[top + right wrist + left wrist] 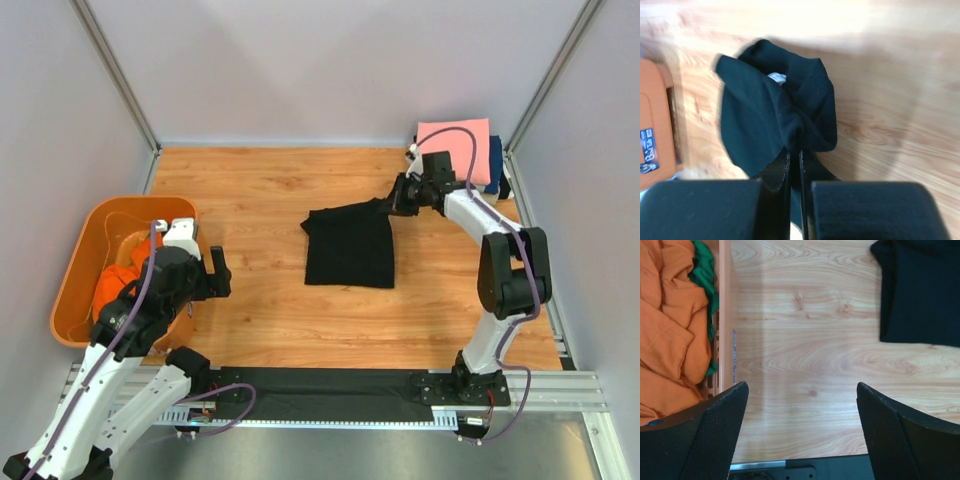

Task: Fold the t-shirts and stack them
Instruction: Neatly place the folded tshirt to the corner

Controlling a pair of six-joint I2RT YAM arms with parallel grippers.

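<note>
right tool [795, 152]: clamping shut on corner of soft black cloth t-shirt [350, 248], over wooden bench [270, 190]
left tool [801, 389]: gaping wide, gripping nothing, hovering beside orange plastic tub [75, 270]

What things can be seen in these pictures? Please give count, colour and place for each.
black t-shirt: one, black, middle of the table, one far corner lifted
pink t-shirt: one, pink, folded, far right corner, on top of the navy one
navy t-shirt: one, navy, under the pink one
orange t-shirt: one, orange, crumpled inside the tub
green cloth: one, green, inside the tub
tub: one, orange, left side
table: one, light wood
left tool: one, black, open, beside the tub
right tool: one, black, shut on the black t-shirt's corner
</note>
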